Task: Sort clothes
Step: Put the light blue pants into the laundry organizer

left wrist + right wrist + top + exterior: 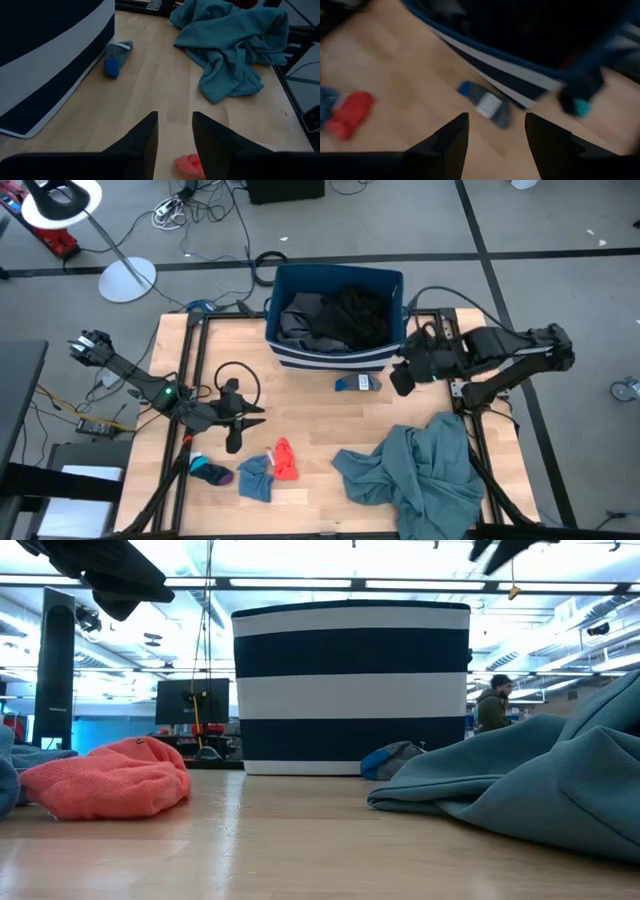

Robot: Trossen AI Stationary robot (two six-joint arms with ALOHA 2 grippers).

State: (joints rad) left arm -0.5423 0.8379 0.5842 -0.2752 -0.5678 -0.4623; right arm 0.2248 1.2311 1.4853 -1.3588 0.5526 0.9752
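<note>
Big wooden table (320,430), and the striped navy bin (336,315) sits at its far middle, dark garments (335,315) piled inside. Near right, a teal-grey garment (420,470) sprawls in a heap. Left gripper (238,420) hovers over the left side, fingers apart, holding nothing. Right gripper (402,375) hangs just right of the bin's front, fingers spread, empty too. Near left, a red piece (285,458) touches a blue piece (255,477); a dark sock (212,472) lies further left. A blue-grey sock (357,383) rests just before the bin.
</note>
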